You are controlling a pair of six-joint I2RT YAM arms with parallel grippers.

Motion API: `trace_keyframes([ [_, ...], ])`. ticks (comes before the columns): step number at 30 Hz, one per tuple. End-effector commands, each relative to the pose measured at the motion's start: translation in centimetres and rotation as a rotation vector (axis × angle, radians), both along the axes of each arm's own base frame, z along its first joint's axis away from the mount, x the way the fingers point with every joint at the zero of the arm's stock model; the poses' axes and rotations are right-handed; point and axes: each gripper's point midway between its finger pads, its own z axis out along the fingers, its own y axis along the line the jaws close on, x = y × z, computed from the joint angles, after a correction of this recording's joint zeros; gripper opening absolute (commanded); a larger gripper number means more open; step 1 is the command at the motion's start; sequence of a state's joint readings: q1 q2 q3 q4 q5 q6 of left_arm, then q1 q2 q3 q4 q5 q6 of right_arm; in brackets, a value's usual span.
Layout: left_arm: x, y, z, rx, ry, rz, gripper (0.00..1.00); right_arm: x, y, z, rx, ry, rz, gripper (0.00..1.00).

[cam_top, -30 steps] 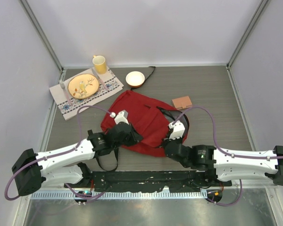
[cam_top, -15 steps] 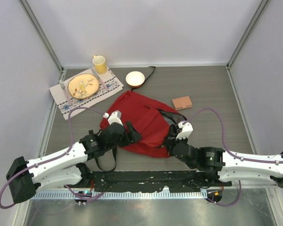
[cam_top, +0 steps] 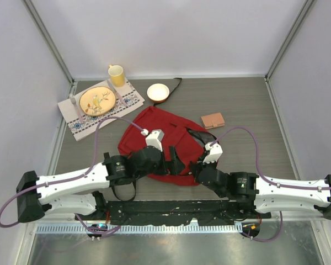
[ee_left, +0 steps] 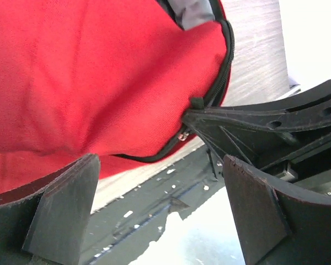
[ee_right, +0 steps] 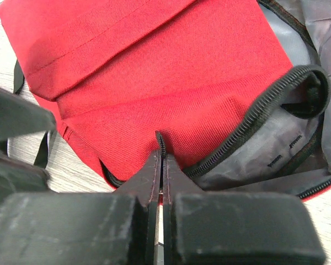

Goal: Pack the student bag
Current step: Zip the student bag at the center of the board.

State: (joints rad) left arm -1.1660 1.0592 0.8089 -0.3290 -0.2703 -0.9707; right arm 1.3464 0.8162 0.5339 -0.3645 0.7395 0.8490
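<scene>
Left gripper [cam_top: 172, 160]: jaws wide, nothing held, poised over the bag's near edge. Bag [cam_top: 157, 130]: centre of table [cam_top: 248, 105], just ahead of both grippers, mouth with grey lining [ee_right: 276, 132] on its right side. Right gripper [ee_right: 161, 157]: closed, pinching the zipper edge [ee_right: 160, 139] beside the mouth. Judged the nearer arm to the opening.

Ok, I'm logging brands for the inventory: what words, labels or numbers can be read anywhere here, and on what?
"DAMIA", cut off by the frame edge: small white print on a black arm housing, left wrist view.
Joint stickers on the arms, top view: too small to read.
Student bag: no print visible.
</scene>
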Motion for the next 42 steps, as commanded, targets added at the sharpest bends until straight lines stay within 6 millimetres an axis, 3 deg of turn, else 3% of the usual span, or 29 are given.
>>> trace_keyframes([
  [1, -1.7, -2.3, -0.4, -0.112, 0.172, 0.096, 0.96, 0.9, 0.0, 2.0, 0.06, -0.038, -0.062, 0.01],
  [3, -2.6, -3.4, 0.6, -0.202, 0.174, 0.109, 0.97, 1.0, -0.1, 2.2, 0.063, -0.038, -0.068, 0.01],
  [12, -4.0, -1.4, -0.5, -0.368, 0.373, 0.278, 0.98, 1.0, -0.3, 2.4, 0.066, -0.038, -0.08, 0.01],
  [14, -3.6, -1.1, -1.8, -0.38, 0.405, 0.344, 0.98, 1.0, -0.2, 2.3, 0.075, -0.034, -0.082, 0.01],
  [20, -2.5, -2.9, -2.0, -0.451, 0.429, 0.407, 0.98, 1.0, -0.2, 2.5, 0.078, -0.035, -0.078, 0.01],
  [23, -2.1, -2.8, -3.6, -0.451, 0.463, 0.47, 0.98, 1.0, -0.2, 2.6, 0.075, -0.04, -0.074, 0.01],
  [28, -0.6, -3.0, -3.5, -0.537, 0.429, 0.537, 0.93, 1.1, -0.1, 2.9, 0.08, -0.045, -0.075, 0.01],
  [34, 0.1, -3.0, -5.5, -0.537, 0.423, 0.586, 0.75, 0.8, 0.4, 2.9, 0.104, -0.043, -0.046, 0.01],
  [37, 0.1, -3.0, -6.3, -0.532, 0.432, 0.591, 0.58, 0.8, 0.3, 2.9, 0.114, -0.043, -0.046, 0.01],
  [38, 0.0, -2.9, -6.6, -0.53, 0.433, 0.592, 0.47, 0.7, 0.3, 2.8, 0.115, -0.043, -0.044, 0.01],
  [42, 0.2, -2.0, -7.3, -0.518, 0.415, 0.61, 0.26, 0.7, 0.0, 2.9, 0.12, -0.047, -0.049, 0.01],
])
